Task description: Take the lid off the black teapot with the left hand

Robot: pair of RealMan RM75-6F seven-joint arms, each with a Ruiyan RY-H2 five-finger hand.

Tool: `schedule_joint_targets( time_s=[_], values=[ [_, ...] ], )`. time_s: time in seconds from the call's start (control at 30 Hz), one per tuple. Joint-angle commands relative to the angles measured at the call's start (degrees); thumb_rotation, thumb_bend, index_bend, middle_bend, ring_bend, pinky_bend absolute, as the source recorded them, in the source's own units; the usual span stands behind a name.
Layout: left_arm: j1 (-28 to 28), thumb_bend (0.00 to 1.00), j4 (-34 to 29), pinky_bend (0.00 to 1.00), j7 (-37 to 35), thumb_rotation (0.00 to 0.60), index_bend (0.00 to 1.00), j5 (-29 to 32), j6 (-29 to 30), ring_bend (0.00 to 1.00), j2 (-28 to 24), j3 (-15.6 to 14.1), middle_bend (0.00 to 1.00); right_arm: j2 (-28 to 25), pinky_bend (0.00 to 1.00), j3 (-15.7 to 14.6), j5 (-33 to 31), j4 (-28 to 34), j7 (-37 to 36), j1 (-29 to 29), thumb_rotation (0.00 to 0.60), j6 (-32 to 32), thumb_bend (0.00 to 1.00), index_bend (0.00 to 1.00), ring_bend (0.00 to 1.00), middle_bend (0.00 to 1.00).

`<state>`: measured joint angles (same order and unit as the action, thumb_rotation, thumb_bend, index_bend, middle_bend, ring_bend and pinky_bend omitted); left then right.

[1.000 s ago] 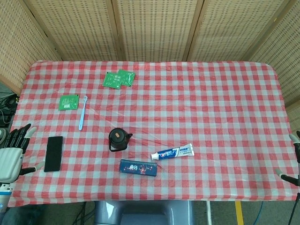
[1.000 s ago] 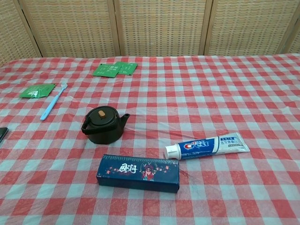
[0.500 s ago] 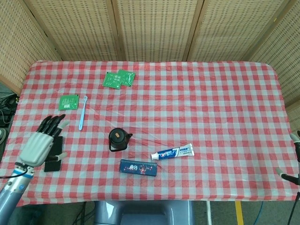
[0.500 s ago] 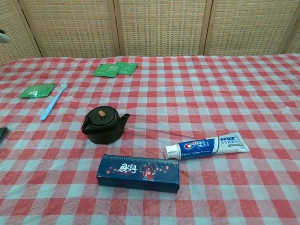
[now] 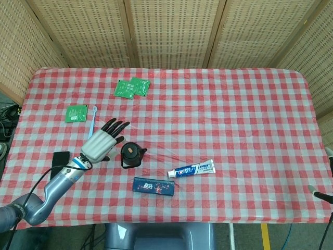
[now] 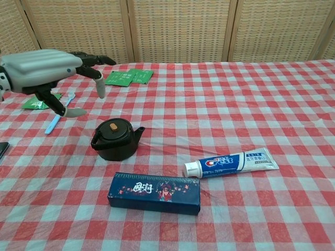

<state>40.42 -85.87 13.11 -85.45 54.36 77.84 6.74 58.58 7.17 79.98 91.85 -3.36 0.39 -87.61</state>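
Fingers [image 6: 97, 83] of the left hand [image 5: 101, 143] spread empty beside the black teapot [image 5: 132, 154]; toothbrush [image 5: 92, 119], phone [image 5: 60, 158] and blue box [image 5: 153, 187] lie nearby.

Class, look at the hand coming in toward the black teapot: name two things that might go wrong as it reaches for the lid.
1. The left hand hovers open above and left of the black teapot, whose handle is folded down at its side; fingers may catch the handle rather than the small knob.
2. The boxed item and toothpaste tube lie close in front, so a nudged teapot might slide into them.
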Motion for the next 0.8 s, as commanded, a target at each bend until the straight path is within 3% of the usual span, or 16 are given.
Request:
schedule_joint_targets(
  time_s=[0.03,0.8],
  values=[
    [1.1,0.34,2.3,0.0,1.0,0.6,0.4,1.2,-1.6,0.0,2.2,-0.2,0.0,0.1,0.0,0.1,-0.2,-0.1,0.1,0.1,0.6,0.3,0.0,0.05,0.0,0.0],
    [3.6,0.37,10.1,0.0,1.2,0.6,0.43,4.2,-4.8,0.0,8.7,-1.1,0.0,0.7,0.0,0.3,-1.3,-0.3,1.4,0.6,0.6,1.3,0.0,0.05,0.0,0.0]
  ],
)
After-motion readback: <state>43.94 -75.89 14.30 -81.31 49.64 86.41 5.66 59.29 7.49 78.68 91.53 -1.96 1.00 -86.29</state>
